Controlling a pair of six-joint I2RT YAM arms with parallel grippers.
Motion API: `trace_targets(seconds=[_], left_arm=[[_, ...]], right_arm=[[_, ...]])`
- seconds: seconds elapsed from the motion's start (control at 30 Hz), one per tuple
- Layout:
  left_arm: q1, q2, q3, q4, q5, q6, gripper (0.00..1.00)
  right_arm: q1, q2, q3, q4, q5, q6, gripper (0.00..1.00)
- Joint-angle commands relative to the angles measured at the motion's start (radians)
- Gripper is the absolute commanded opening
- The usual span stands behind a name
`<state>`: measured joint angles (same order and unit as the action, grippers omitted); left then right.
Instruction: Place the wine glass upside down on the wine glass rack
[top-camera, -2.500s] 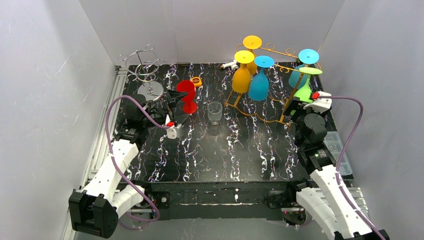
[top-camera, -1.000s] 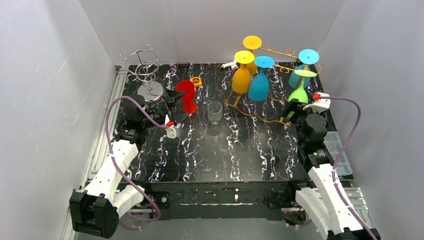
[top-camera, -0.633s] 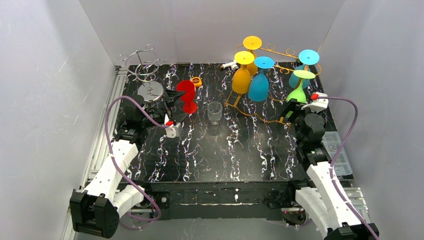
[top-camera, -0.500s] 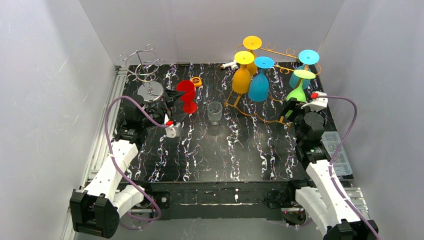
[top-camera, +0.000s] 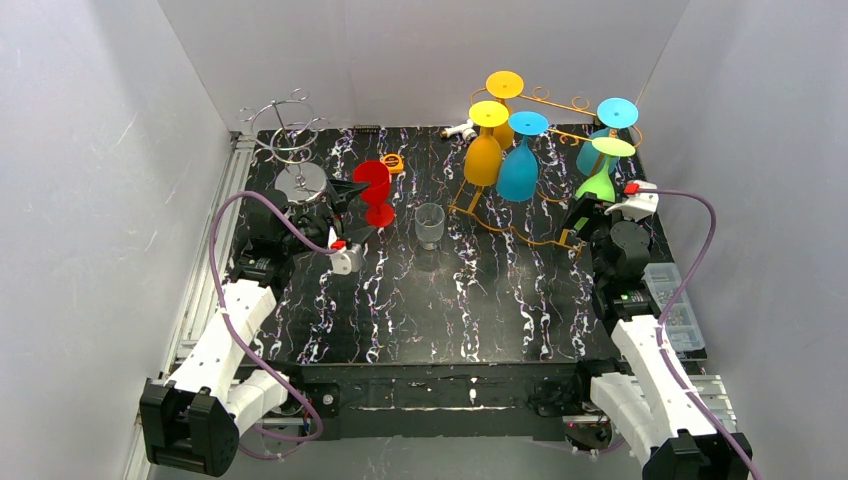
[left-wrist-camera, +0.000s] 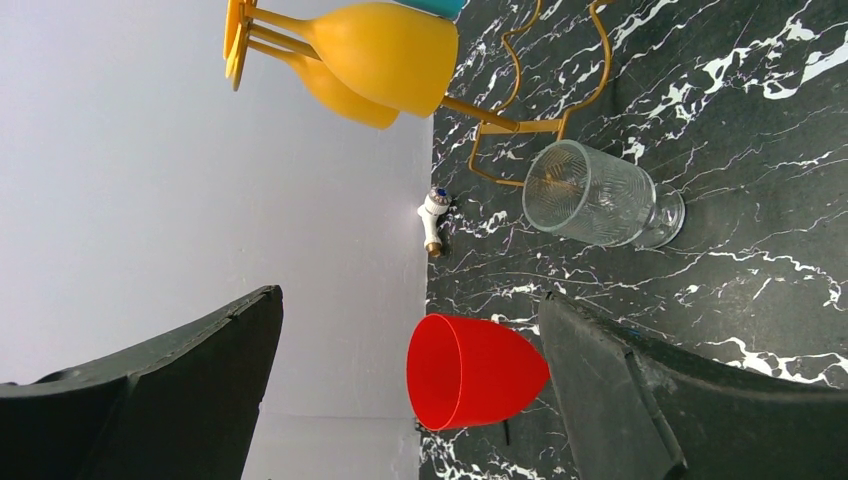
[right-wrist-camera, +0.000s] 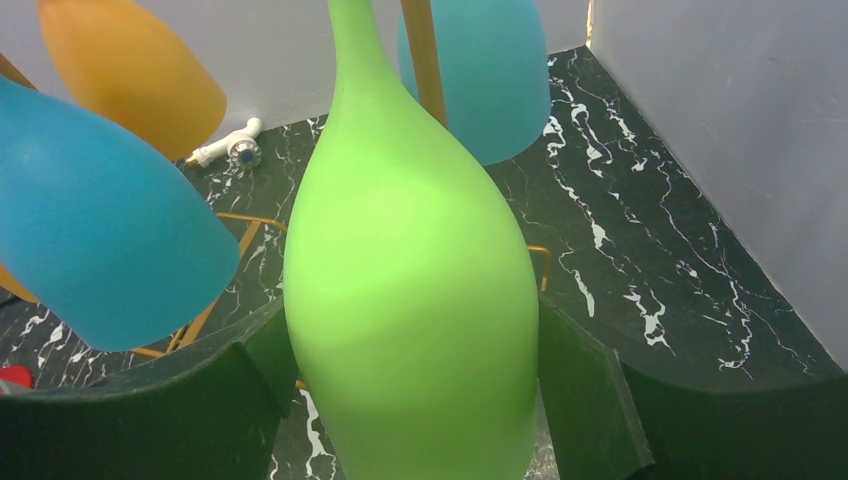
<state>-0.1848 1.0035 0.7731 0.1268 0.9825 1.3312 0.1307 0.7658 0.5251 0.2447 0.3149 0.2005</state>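
- The right tool (right-wrist-camera: 412, 345) grips the green wine glass (right-wrist-camera: 400, 230) by its bowl, one finger pressed on each side.
- The glass hangs upside down, foot up, against the gold rack (right-wrist-camera: 424, 60), beside a blue glass (right-wrist-camera: 100, 220).
- Whether its foot sits in the rail, I cannot tell.
- The left tool (left-wrist-camera: 410, 310) gapes wide, holding nothing; a red glass (left-wrist-camera: 470, 372) stands beyond it on the bench (left-wrist-camera: 760, 150).

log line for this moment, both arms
left gripper: open, red glass ahead, ungripped | right gripper: shut on green glass, inverted, at rack
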Motion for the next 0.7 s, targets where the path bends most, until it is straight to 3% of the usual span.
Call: trace_targets(seconds=[0.0,0.3,0.67], left_arm=[[0.012,-0.014,0.024,0.004,0.013,-0.05,0.99],[0.018,-0.015,0.036,0.004,0.013,-0.076,0.99],[0.019,-0.007,0.04,0.004,0.014,-0.079,0.99]], right_arm=[[-0.012,0.004,0.004,0.062,-0.01,-0.001,0.79],[-0.024,0.008,0.001,0.082,-0.011,0.013,0.9],[-0.035,0.052,-0.003,0.118,-0.021,0.023,0.95]])
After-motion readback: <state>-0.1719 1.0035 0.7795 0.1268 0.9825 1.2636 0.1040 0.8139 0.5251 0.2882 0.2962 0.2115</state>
